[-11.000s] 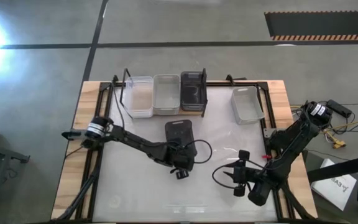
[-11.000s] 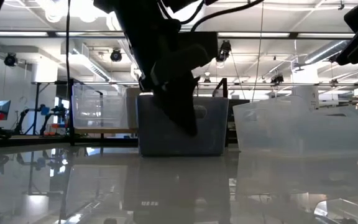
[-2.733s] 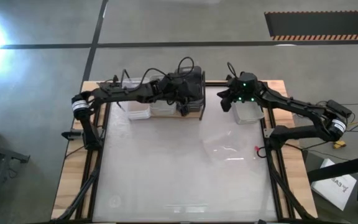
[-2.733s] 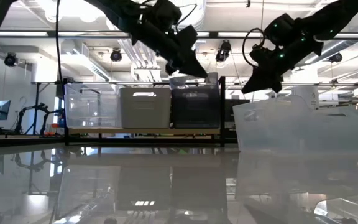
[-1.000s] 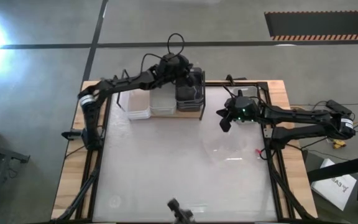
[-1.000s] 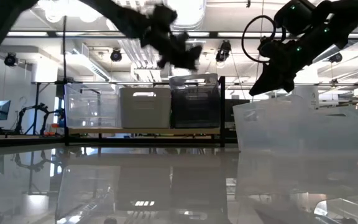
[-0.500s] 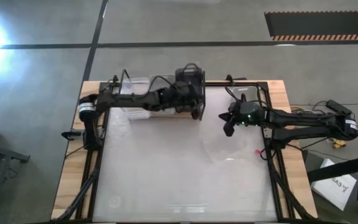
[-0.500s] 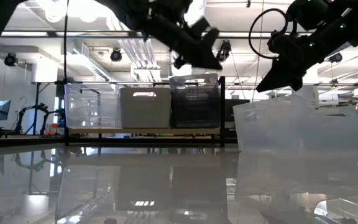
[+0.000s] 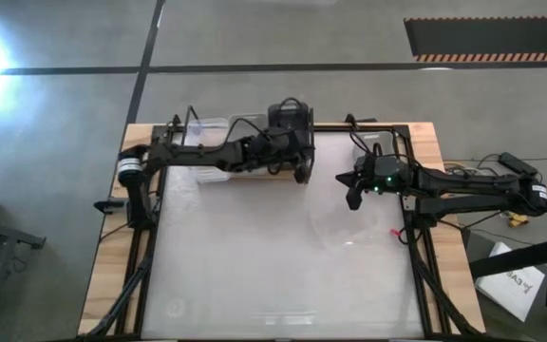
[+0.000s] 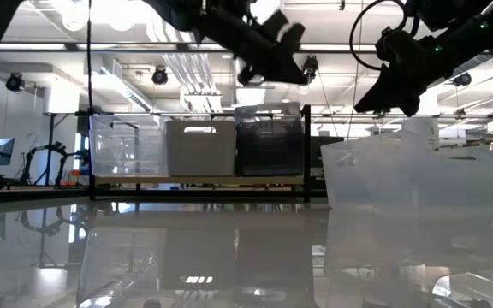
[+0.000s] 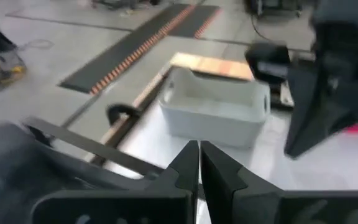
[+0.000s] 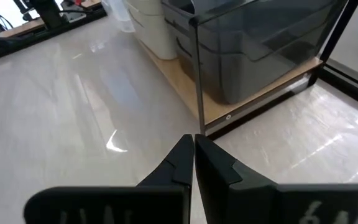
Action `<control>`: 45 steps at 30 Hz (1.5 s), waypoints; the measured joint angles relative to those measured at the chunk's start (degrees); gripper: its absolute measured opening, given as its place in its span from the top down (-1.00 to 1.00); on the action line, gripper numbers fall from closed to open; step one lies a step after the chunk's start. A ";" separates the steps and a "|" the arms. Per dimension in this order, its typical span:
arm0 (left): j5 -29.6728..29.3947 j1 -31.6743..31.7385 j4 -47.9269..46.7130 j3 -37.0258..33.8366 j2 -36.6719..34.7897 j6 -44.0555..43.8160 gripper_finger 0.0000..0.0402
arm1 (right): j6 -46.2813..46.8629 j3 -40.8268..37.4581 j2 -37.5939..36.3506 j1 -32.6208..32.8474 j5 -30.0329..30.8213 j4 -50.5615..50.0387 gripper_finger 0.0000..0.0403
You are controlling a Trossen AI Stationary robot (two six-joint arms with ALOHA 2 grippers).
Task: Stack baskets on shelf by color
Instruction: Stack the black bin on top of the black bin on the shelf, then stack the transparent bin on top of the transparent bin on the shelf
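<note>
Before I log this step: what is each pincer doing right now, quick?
Left pincer: shut, holding nothing, by the shelf.
Right pincer: shut, holding nothing, over the table beside the light grey basket.

Desk: glossy white top on a wooden base, centre of high view, standing on grey concrete floor. Black mat with striped edge at upper right. White paper sheet lies at lower right.

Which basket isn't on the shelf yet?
The light grey basket on the tabletop beside the shelf. The translucent white, light grey and dark grey baskets already sit in the shelf.
</note>
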 joint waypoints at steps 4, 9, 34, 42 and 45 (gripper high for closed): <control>-3.35 0.61 -3.10 0.20 -0.48 -0.11 1.00 | 0.00 0.00 -0.03 0.00 0.00 -0.10 0.96; -3.35 1.13 -4.79 -0.75 1.88 -2.72 1.00 | 0.00 0.00 -0.01 0.00 -0.02 -0.34 0.96; -3.20 -8.49 -14.96 -0.01 -12.66 6.84 1.00 | 3.19 4.29 -3.78 8.46 7.43 -14.71 0.96; -2.99 -20.09 -14.48 -5.56 -14.21 15.43 1.00 | 9.33 6.02 -2.67 28.06 15.53 -16.63 0.96; -3.08 -22.01 -12.87 -7.27 -12.07 15.25 1.00 | 13.43 6.59 -2.54 37.40 22.08 -16.54 0.96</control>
